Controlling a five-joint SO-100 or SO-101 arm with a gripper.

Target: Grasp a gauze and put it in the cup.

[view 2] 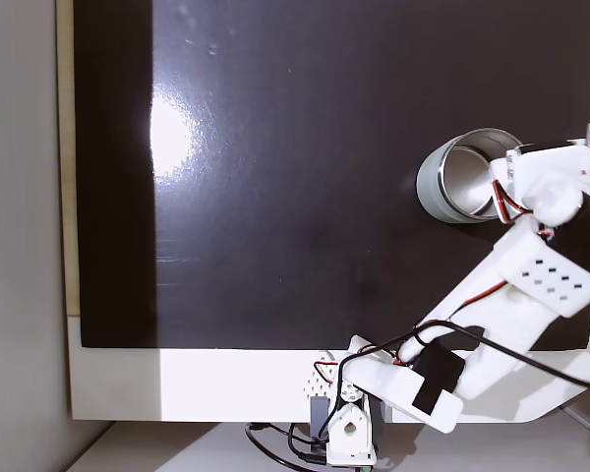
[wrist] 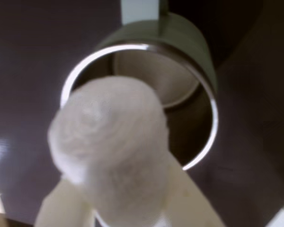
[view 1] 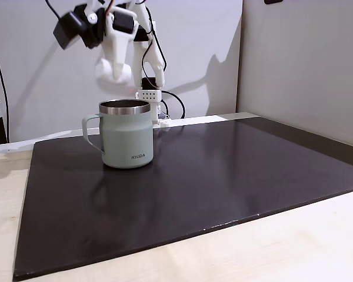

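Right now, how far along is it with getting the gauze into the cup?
The grasp looks done: the gripper is shut on the gauze and has it lifted off the mat. In hand is the carry, with the gauze hanging above the cup, over its steel rim in the wrist view. Left: release it into the cup, which looks empty inside.

setting: hobby/lab bench | evidence: black mat on wood table, bare wall, loose cables
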